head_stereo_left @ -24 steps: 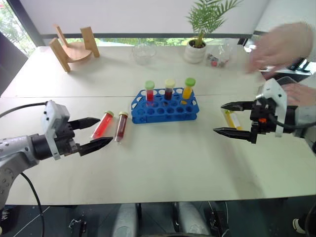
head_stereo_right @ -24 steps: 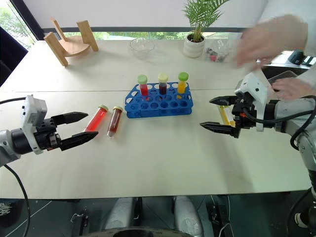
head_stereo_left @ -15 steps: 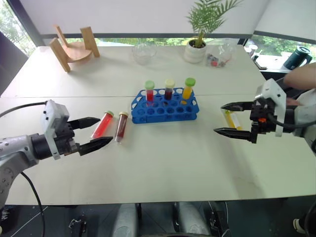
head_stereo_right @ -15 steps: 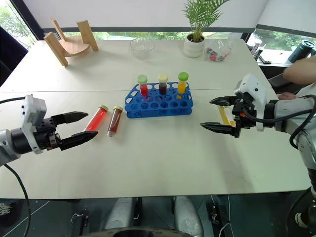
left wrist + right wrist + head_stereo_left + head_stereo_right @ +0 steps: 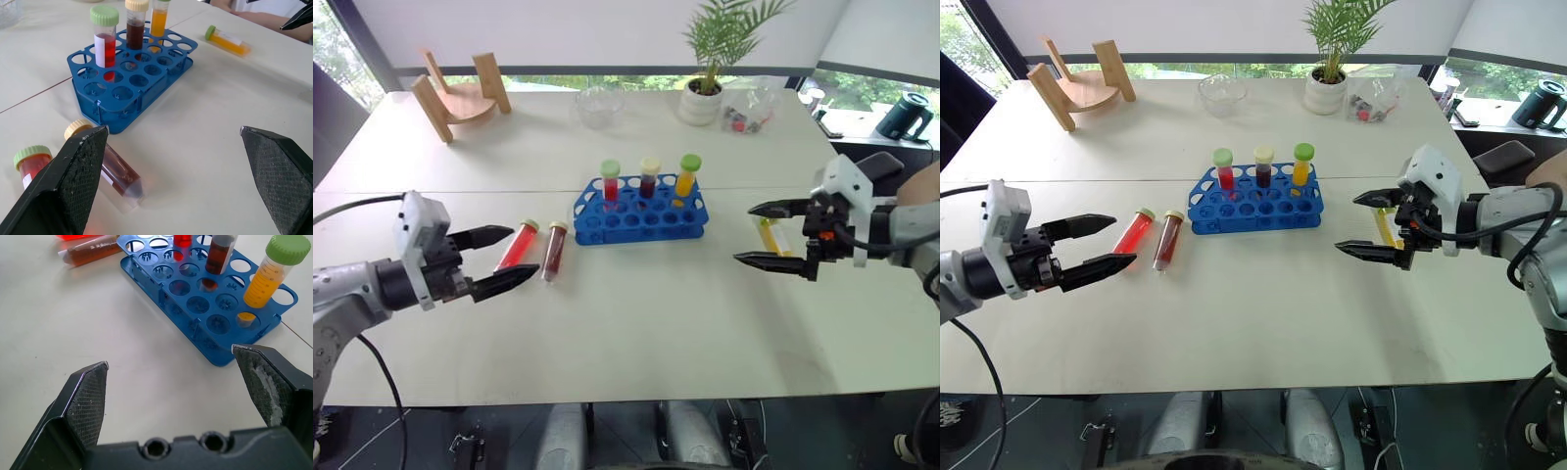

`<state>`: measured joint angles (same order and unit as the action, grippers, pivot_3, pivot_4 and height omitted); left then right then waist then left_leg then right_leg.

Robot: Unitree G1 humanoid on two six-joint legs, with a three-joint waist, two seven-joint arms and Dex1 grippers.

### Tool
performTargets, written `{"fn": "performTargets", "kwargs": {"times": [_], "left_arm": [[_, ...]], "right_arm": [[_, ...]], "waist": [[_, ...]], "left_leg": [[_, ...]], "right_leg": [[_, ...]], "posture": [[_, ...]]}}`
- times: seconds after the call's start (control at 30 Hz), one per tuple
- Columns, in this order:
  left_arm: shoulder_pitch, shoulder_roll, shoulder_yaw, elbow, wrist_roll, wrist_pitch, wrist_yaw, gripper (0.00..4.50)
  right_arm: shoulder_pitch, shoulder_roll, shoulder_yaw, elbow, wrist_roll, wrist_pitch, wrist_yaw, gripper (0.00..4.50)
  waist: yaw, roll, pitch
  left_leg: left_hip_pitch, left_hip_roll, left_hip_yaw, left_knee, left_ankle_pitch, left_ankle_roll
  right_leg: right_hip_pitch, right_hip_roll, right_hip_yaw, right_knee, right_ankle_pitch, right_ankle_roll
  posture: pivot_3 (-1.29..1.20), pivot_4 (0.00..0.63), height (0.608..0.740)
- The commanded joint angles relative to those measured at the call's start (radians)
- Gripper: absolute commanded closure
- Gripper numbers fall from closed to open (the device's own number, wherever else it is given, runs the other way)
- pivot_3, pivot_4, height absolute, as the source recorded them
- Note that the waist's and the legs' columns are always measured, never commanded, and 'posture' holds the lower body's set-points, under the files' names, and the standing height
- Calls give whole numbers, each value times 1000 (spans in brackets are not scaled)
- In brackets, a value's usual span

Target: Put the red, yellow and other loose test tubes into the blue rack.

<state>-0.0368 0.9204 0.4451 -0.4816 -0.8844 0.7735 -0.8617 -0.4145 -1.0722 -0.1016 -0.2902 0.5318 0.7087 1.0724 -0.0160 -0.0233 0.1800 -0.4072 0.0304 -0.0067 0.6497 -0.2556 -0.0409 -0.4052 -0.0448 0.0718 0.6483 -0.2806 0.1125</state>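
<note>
Blue rack (image 5: 640, 213) sits mid-desk (image 5: 636, 323) with three capped tubes upright in its back row: red (image 5: 610, 182), dark (image 5: 649, 177) and orange (image 5: 685, 175). Just to its left lie a red tube (image 5: 517, 246) and a dark brown tube (image 5: 552, 251); a yellow tube (image 5: 771, 236) lies to its right. The left claw (image 5: 499, 260) hangs near the red tube and the right claw (image 5: 766, 235) over the yellow one, both spread wide and empty.

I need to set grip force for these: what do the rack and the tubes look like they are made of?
The blue rack looks like moulded plastic, slightly glossy: uniform bright colour, thin walls, regular round holes. The loose tubes, such as the red one, look like clear plastic, possibly glass: see-through walls showing coloured liquid. Their ribbed caps look like matte plastic.
</note>
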Motion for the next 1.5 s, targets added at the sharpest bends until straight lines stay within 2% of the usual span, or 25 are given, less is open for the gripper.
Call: {"fn": "performTargets", "kwargs": {"times": [0.03, 0.13, 0.27, 0.43, 0.63, 0.87, 0.97, 1.13, 1.17, 1.37, 1.43, 1.5], "left_arm": [[-18, -5, 2, -23, -13, -8, 11, 64], [-49, -11, -35, -26, -6, -18, 8, 64], [-92, -24, -89, -12, 14, -35, 1, 64], [-131, -61, -155, -1, 45, -64, 2, 64], [-114, -91, -175, -20, 72, -90, 13, 64], [-68, -103, -150, -60, 71, -100, 43, 64], [-54, -104, -141, -81, 64, -100, 63, 0], [-35, -100, -129, -94, 58, -102, 74, 0], [-34, -99, -127, -95, 59, -103, 75, 0], [-41, -91, -121, -94, 61, -99, 78, 0], [-46, -87, -119, -90, 60, -97, 77, 0], [-52, -84, -121, -86, 61, -95, 77, 0]], "right_arm": [[-35, -4, 10, 17, -40, -10, -23, 0], [-186, -15, 129, 133, -130, 135, -87, 0], [-412, -5, 294, 324, -193, 324, -42, 0], [-717, 105, 531, 731, -385, 460, -68, 0], [-879, 239, 670, 1144, -546, 382, -18, 0], [-908, 357, 654, 1398, -637, 260, -7, 0], [-905, 387, 633, 1454, -659, 212, -17, 903], [-916, 417, 564, 1514, -665, 171, -50, 3521], [-918, 420, 553, 1519, -669, 165, -52, 3703], [-966, 407, 437, 1445, -633, 170, -51, 3705], [-962, 398, 375, 1322, -582, 202, -17, 3705], [-881, 395, 255, 1090, -499, 191, -45, 3705]], "waist": [[0, 0, 0], [-5, 1, 1], [-4, 2, 1], [-6, 2, 1], [-4, 2, 1], [-8, 3, 2], [-21, 3, 2], [-30, 3, 2], [-31, 3, 2], [-36, 5, 3], [-39, 5, 3], [-42, 6, 4]], "left_leg": [[0, 0, 0, 0, 0, 0], [0, 0, 1, 1, 0, 0], [0, 0, 2, 1, 0, 0], [-1, 0, 3, -1, 0, 0], [-3, 0, 3, -2, 0, 0], [-3, -1, 4, -2, 0, 0], [-3, -1, 4, -1, 0, 0], [-3, -1, 3, -1, 0, 0], [-3, -1, 3, -1, 0, 0], [-2, -1, 3, -1, 0, 0], [-2, -1, 3, -2, 0, 0], [-2, 0, 3, -2, 0, 0]], "right_leg": [[0, 0, 0, 0, 0, 0], [0, 0, 1, 0, 0, 0], [-1, 0, 2, 0, 1, -2], [-4, 0, 2, 0, 1, -1], [-6, 0, 2, 0, 3, 2], [-6, 0, 2, 1, 3, 2], [-6, 0, 2, 1, 3, 2], [-5, 0, 2, 1, 3, 2], [-5, 0, 2, 1, 3, 2], [-5, 0, 2, 2, 3, 2], [-6, 0, 2, 2, 3, 2], [-6, 1, 2, 2, 3, 2]], "posture": [[0, 150, 740], [0, 150, 740], [0, 150, 740], [0, 150, 740], [0, 150, 740], [0, 150, 740], [0, 150, 740], [0, 150, 740], [0, 150, 740], [0, 150, 740], [0, 150, 740], [0, 150, 740]]}}
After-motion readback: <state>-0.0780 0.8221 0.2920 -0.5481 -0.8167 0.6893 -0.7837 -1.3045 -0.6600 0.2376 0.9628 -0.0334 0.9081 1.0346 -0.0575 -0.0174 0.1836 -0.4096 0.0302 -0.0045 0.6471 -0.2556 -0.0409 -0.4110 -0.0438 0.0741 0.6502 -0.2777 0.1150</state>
